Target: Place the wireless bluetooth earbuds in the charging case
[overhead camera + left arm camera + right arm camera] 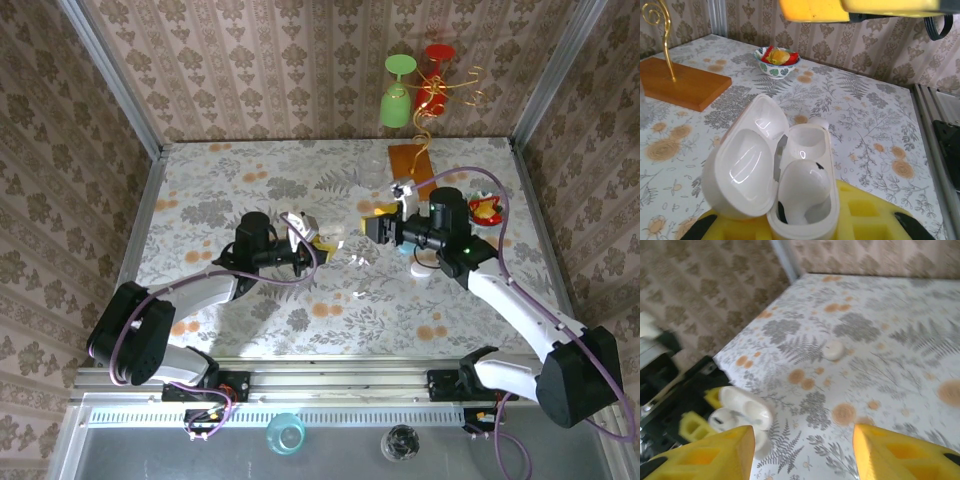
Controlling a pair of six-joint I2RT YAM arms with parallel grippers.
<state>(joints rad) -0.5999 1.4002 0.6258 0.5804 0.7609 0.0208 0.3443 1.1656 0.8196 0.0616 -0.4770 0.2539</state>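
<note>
Presently the open charging case [772, 170] is clamped in the left pincer [306, 247], one earbud [802, 187] seated, and the loose earbud [833, 350] (on the bench [900, 340]) could be flicked away if the part-open right pincer [801, 432] is closed off-centre.

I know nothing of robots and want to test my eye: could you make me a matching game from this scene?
Things: 1 charging case; 2 right hand; 3 loose white earbud.
States: a lying on the table; b open, holding nothing; c lid open, gripped by the left hand.
Pairs: 1-c, 2-b, 3-a.
</note>
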